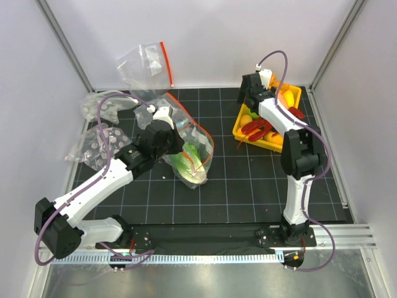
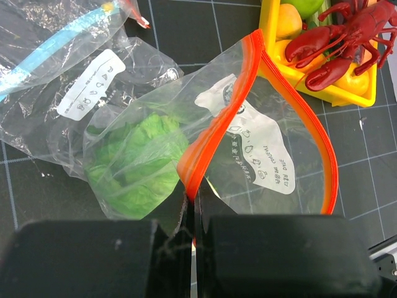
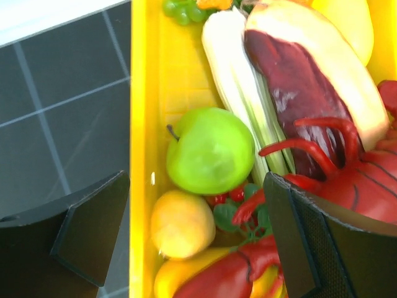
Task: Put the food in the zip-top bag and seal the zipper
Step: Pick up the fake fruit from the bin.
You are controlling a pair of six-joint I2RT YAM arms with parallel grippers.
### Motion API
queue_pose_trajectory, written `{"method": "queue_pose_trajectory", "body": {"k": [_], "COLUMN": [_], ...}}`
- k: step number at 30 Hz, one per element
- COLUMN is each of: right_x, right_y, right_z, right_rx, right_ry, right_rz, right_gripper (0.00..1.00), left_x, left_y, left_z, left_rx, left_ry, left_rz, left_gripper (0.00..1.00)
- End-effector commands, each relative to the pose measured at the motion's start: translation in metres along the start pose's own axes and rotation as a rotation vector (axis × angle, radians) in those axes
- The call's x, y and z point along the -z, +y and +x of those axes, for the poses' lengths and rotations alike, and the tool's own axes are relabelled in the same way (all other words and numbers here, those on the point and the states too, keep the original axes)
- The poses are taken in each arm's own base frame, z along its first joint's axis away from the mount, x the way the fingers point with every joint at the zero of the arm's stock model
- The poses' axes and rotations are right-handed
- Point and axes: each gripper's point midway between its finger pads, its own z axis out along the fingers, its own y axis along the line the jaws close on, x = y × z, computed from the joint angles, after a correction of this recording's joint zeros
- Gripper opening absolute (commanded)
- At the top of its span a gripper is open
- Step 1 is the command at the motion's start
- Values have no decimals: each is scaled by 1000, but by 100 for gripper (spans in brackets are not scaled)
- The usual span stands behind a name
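zip-top bag (image 2: 260,155) near lobster (image 2: 338,40) tray (image 2: 268,37)

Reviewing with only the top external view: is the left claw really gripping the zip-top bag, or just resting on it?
Observer: Gripping. The left wrist view shows the left claw pinched shut on the zipper.
Operator: Is the mouth sealed?
Observer: No, the strip of the zip-top bag gapes in a wide loop.
Operator: And the right claw?
Observer: The right claw is open, with the green apple just beyond its fingertips, in the yellow tray.
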Motion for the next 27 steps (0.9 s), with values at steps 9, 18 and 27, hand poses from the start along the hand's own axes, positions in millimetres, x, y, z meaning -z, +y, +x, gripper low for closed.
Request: {"method": "queue_pose_trajectory", "body": {"k": [9,18,27], "right_x": [-51,-43,36], "right_y": [-6,-10,-19], "right_z": [24,10,-56], "right_rx": [14,-14,-81], "right_ry": [64,22,-148], "right_rz": [107,73,-59], "right_gripper": [96,71,62], "left_x": [6,7,2], "left_y": [-8,-6,-6], "left_z": [-18,-20,-17], "left_rx": [31,31,25], "left_ry": [-60,-71,-55], "left_rz": [30,24,21], "left_gripper": [0,0,0]}}
